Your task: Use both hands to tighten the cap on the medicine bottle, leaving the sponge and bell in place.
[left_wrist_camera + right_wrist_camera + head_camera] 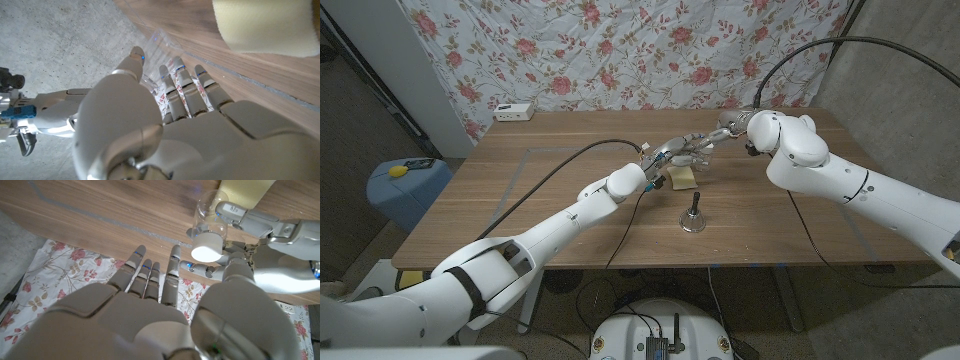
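Note:
The medicine bottle [209, 217] is clear with a white cap [206, 247]. My left hand [665, 158] holds it above the table's middle, fingers wrapped around its body [162, 42]. My right hand [705, 140] is just beyond it with straight, spread fingers [150, 275] that hold nothing. The cap sits next to its thumb, and I cannot tell whether they touch. The yellow sponge [682, 177] lies on the table right under the hands. The small dark bell [693, 215] stands on its round base a little nearer to me.
A white box [515, 112] sits at the table's far left corner. Black cables [560, 170] run along both arms over the wood. A floral cloth [620, 50] hangs behind, and a blue bin [405, 185] stands off the left edge.

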### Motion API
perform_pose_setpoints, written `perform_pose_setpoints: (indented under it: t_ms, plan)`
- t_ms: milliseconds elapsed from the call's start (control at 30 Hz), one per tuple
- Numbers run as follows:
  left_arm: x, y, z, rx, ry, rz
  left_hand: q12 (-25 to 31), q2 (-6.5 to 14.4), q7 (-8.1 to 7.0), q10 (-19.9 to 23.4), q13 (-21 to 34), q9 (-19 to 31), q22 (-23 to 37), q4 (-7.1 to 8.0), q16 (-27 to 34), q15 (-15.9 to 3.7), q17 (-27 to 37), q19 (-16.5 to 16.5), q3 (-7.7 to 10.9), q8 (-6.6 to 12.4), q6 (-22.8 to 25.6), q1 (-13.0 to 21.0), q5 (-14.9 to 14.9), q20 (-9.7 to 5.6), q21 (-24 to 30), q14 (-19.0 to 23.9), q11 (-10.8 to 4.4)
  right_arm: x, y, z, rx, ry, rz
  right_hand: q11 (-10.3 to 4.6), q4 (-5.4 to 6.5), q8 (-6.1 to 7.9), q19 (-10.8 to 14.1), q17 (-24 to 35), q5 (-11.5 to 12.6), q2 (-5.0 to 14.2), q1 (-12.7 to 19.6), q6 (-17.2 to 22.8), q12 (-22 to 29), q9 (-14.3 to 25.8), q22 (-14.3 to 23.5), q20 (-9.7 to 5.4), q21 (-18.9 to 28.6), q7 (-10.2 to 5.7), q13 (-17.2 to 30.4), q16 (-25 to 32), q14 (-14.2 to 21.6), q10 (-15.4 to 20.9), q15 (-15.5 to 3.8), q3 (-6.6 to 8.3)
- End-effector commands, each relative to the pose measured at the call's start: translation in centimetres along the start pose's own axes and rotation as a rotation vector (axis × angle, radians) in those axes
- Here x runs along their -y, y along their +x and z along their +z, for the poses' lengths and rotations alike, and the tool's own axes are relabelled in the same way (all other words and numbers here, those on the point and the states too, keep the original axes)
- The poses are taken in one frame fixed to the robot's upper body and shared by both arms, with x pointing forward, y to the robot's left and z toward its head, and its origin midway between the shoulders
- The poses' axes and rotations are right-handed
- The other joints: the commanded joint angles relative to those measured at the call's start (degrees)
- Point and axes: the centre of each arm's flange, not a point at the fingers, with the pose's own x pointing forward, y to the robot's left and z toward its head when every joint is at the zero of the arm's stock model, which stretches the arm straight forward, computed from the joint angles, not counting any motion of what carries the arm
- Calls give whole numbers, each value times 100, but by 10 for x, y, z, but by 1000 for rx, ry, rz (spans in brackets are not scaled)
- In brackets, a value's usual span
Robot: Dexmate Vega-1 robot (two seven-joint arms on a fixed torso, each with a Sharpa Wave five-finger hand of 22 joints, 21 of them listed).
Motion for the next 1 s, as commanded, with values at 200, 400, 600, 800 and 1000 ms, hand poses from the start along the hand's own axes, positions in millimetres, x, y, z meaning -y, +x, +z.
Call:
perform_pose_setpoints:
  t_ms: [200,400,600,800,1000]
  plan:
    - [-1,-1,0,2,2,15,30,21,-1,32,16,24,10,-8,-9,-208,1,-51,57,-4,8,31,40,-21,18,-61,-26,7,-2,-9,55,40,55,24,-144,-20,-82,5,-32,15,280,-458,14,-9,11,47,15,-136,27,-8,-133,-245,39,113]
    - [-1,-1,0,1,1,19,27,-1,13,18,17,24,11,-23,-19,-231,-1,-80,62,3,22,44,39,-30,12,-99,-10,9,-1,-9,66,38,61,70,-187,18,-23,5,-31,28,439,-593,54,-20,8,235,48,-160,35,-3,-202,-257,115,179]
    - [-1,0,-2,1,-22,14,25,-19,24,-48,20,22,27,-18,-7,-275,9,266,102,0,14,54,38,718,135,-221,-9,11,-1,-9,69,38,60,93,-218,27,5,3,-30,24,615,-752,67,-33,1,421,53,-257,42,-10,-310,-308,170,245]
    - [-2,1,-3,7,-31,10,14,-6,42,-108,21,21,36,-12,-7,-256,26,476,101,-1,9,59,37,932,193,-313,0,13,-1,-11,73,39,48,76,-229,28,46,0,-29,13,735,-876,83,-41,-2,530,62,-309,46,5,-325,-317,249,288]
    - [-3,2,-4,14,-44,9,12,20,92,-148,21,21,47,-27,12,-234,41,713,92,-7,-8,106,36,980,263,-370,33,14,1,-11,84,36,44,40,-243,35,139,-2,-25,6,860,-963,99,-51,-5,555,88,-396,48,21,-319,-310,247,333]
